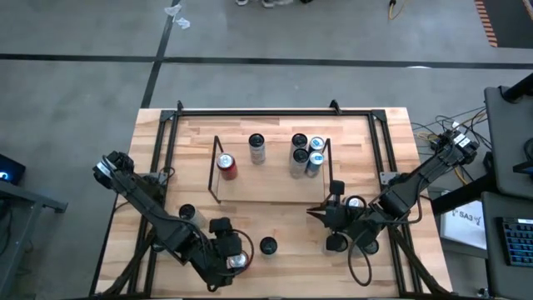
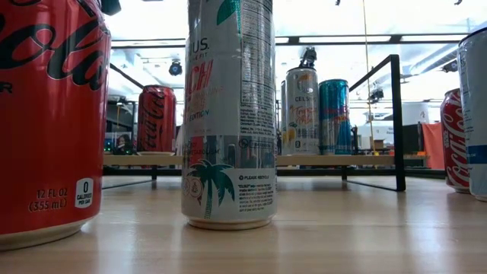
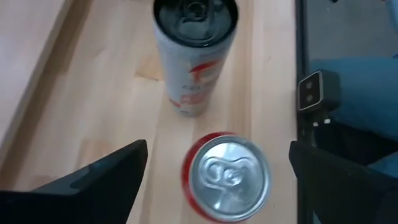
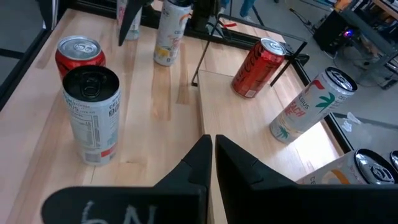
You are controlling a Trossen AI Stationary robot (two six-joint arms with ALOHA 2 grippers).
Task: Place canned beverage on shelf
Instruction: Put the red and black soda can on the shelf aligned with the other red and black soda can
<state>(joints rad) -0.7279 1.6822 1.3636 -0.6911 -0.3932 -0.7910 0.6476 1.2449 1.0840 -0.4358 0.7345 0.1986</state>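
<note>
Grey floor with dark seams; possibly ceiling strip lights.

The shelf stands at the middle of the table, toward the far edge. On it, one can is at the left end, another is beside it, and a cluster of cans is at the right end. Near the front edge, a lone can stands between the left gripper and the right gripper.
</note>
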